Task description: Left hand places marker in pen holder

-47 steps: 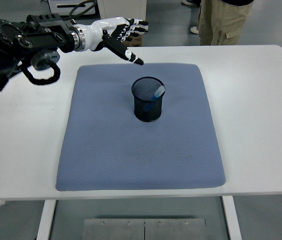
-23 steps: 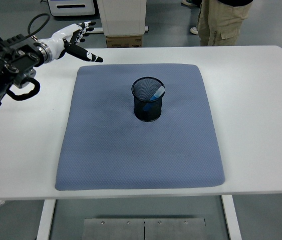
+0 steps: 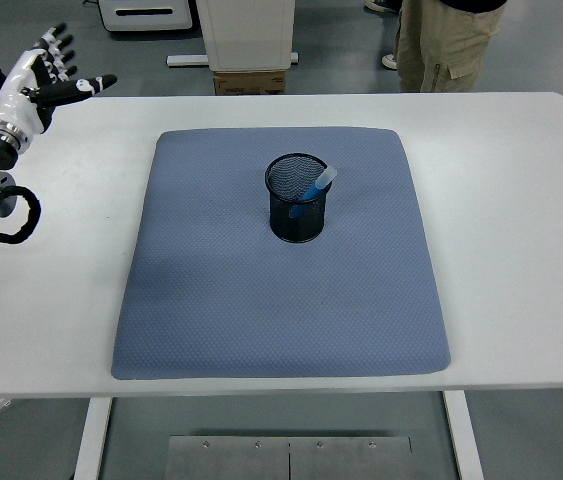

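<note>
From the table's near edge, the first thing is the blue mat [image 3: 281, 300], spread wide across the white table [image 3: 521, 250] and bare along its front half. Further in, about the middle of the mat, stands the black mesh pen holder [image 3: 297, 198], upright, and the marker [image 3: 315, 185] is already in it: its pale cap sticks out over the rim on the side away from the robot's hand, and the blue barrel slants down into the cup, so its long axis runs at a tilt, leaning against the rim.

Beyond that, at the far left corner of the table, is the left hand [image 3: 36, 78]. Its fingers [image 3: 59, 42] are spread and slack, the thumb pointing toward the holder, and they grip nothing. The holder and marker lie well apart from those fingers, off to the thumb side and nearer the front. No right hand is in sight, so the left is the only one that could reach.

At the very back, past the far edge, a person's legs [image 3: 451, 45] in tan trousers and a cardboard box [image 3: 246, 82] on the floor.

I'd judge the job done; the hand has only to clear off.
</note>
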Motion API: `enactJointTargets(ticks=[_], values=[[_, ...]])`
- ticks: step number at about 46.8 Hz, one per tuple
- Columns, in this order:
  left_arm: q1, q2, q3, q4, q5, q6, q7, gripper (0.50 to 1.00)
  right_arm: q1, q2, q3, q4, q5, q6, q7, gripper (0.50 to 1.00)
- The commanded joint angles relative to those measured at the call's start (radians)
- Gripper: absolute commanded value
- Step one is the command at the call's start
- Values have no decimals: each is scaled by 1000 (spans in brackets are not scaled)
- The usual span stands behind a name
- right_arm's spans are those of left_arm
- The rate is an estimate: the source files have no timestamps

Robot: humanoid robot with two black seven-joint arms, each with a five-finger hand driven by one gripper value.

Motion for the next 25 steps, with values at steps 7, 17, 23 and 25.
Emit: enactJointTargets(ticks=[7, 17, 23, 25], values=[[79, 9, -147, -2, -10, -99, -1, 1000, -16, 0, -2, 12, -2, 8, -1, 1000], [144, -3, -284, -3, -8, -142, -1, 1000, -17, 0, 8, -2, 3, 3, 0, 1000], [161, -5, -290, -6, -8, -143, -1, 1000, -20, 0, 0, 0, 0, 3, -1, 1000], [165, -5, -290, -6, -8, -144, -2, 1000, -19, 0, 1, 0, 1, 3, 0, 1000]])
